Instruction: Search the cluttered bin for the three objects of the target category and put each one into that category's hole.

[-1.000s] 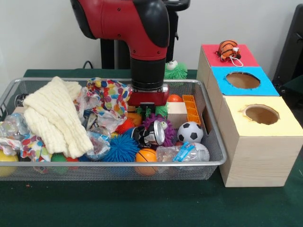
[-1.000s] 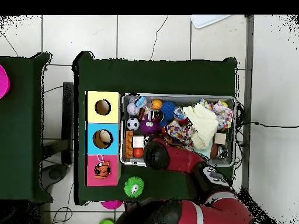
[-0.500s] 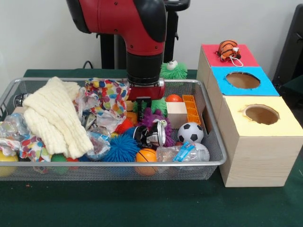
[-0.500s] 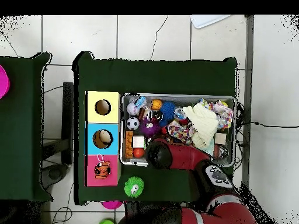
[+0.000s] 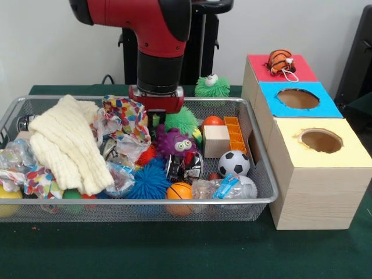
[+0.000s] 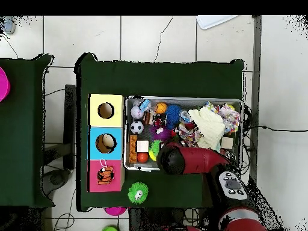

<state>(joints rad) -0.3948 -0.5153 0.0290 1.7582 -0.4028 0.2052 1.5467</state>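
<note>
Setting: robotics lab.
Robot arm point(image 5: 154, 35) at a green-clothed table point(image 5: 174, 250), toy-filled wire bin point(image 5: 256, 203), wooden sorting boxes point(image 5: 314, 192), tiled floor point(image 6: 150, 36), loose cables point(image 6: 264, 128).

A wire-mesh metal bin point(image 5: 264, 200) surrounds the glossy red plastic end effector point(image 5: 156, 116). Beside it lie a knitted cream cloth point(image 5: 67, 145), a fuzzy purple toy point(image 5: 172, 142) and a smooth wooden block point(image 5: 216, 140).
</note>
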